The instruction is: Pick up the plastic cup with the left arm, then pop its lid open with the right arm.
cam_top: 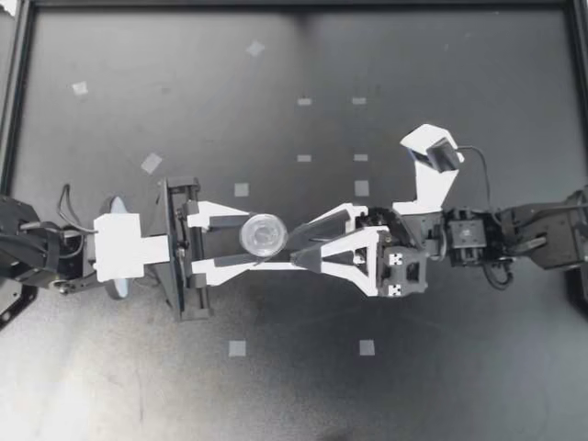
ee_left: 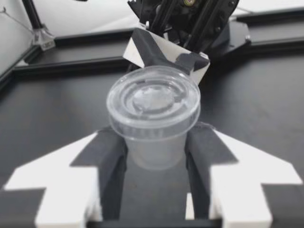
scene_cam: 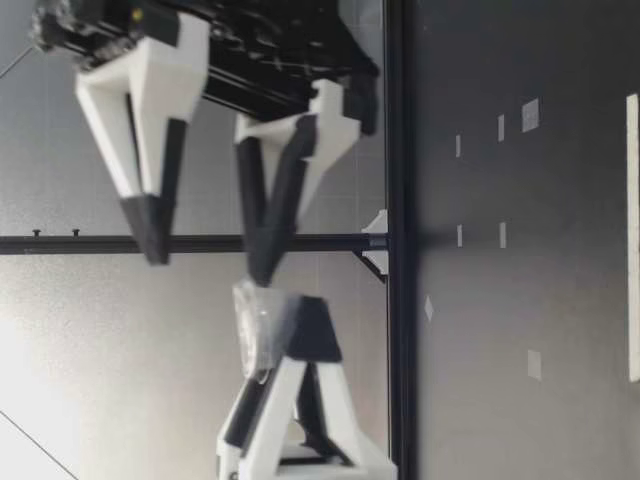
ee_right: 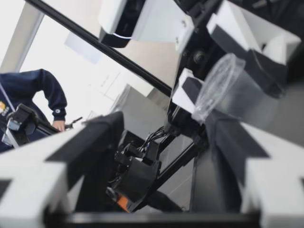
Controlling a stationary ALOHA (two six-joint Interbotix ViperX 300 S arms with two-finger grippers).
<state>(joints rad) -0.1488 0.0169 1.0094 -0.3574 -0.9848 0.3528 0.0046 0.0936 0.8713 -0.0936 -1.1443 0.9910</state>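
- The left arm (cam_top: pixel 118 246) is stretched toward the middle; the left jaws are closed from two sides on a small clear lidded plastic cup (cam_top: pixel 264 234).
- The right arm (cam_top: pixel 469 231) is extended opposite; the right jaws are spread open.

Dark table (cam_top: pixel 459 386), black frame (cam_top: pixel 16 83) around edge; small pale tape squares (cam_top: pixel 237 348) scattered flat on surface.

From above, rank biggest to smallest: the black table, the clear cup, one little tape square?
black table
clear cup
tape square
The cup is lifted nearer the camera, yet clearly outsizes the square.
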